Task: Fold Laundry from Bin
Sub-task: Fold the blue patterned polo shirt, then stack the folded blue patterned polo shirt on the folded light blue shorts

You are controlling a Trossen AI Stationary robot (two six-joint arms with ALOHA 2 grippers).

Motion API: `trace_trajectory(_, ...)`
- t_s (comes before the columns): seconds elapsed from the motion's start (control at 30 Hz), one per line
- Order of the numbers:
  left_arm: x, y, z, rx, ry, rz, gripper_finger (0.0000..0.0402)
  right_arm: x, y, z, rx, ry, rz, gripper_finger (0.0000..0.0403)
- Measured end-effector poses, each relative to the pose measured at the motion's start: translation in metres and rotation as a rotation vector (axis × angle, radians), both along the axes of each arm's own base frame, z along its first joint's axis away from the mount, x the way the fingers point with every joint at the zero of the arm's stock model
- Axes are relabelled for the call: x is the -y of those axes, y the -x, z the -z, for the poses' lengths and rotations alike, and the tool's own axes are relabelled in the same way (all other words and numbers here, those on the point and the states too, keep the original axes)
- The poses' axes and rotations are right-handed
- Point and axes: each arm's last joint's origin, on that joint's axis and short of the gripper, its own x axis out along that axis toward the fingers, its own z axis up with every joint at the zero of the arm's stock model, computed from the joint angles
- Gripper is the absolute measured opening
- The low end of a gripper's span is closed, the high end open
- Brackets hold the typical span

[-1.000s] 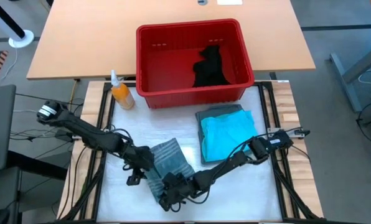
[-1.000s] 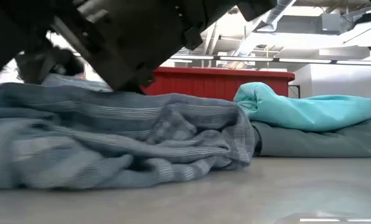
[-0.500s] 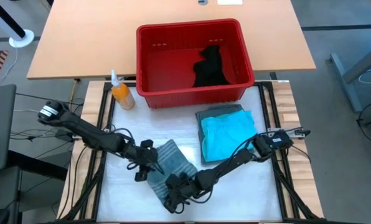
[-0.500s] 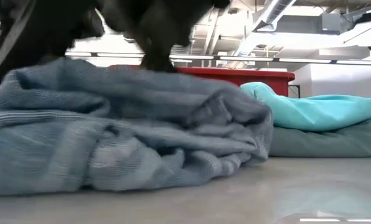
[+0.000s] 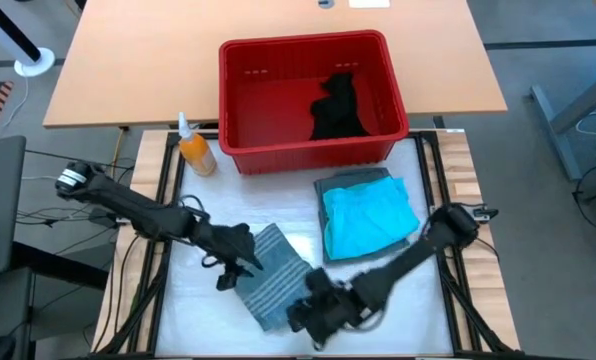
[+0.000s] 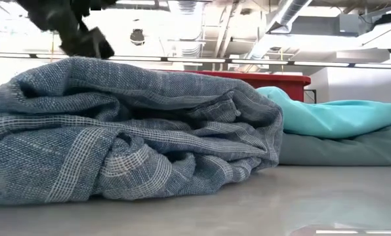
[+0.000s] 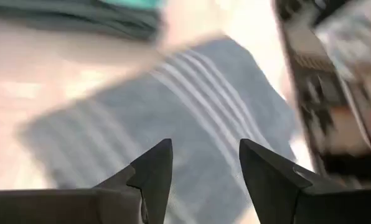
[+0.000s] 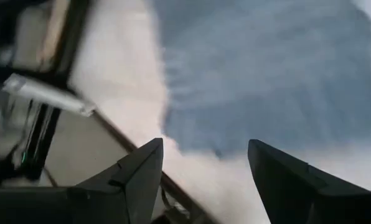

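Both grippers have risen higher above the striped shirt [image 5: 274,274] since the earlier frame; the right gripper [image 5: 313,316] has moved to its 4 o'clock side, the left gripper [image 5: 234,262] sits at its 9 o'clock edge, both spread and empty. Bare table [image 5: 298,215] lies toward 12 o'clock. At 2 o'clock the turquoise garment [image 5: 366,221] lies on the grey-green one [image 5: 350,182]. The bin [image 5: 308,150] holds the black garment [image 5: 338,108].

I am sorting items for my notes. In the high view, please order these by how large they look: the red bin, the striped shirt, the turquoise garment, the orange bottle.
1. red bin
2. turquoise garment
3. striped shirt, close to the turquoise garment, so this pair is unsure
4. orange bottle
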Motion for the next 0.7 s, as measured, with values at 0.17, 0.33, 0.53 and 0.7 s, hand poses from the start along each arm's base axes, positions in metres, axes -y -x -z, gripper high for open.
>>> trace_trajectory(0.17, -0.022, 0.020, -0.013, -0.013, -0.045, -0.258, 0.0177, -0.023, 0.031, 0.023, 0.018, -0.039, 0.203, 0.0265)
trace_trajectory(0.33, -0.043, 0.021, -0.005, -0.141, 0.065, -0.342, 0.0198, -0.035, 0.033, 0.049, 0.112, -0.098, 0.227, 0.0265)
trace_trajectory(0.53, -0.058, 0.015, 0.014, -0.218, 0.165, -0.359, 0.0243, -0.019, 0.031, 0.079, 0.196, -0.014, 0.293, 0.0265)
trace_trajectory(0.7, -0.061, 0.019, 0.036, -0.255, 0.183, -0.398, 0.0273, -0.014, 0.031, 0.095, 0.225, -0.032, 0.302, 0.0265)
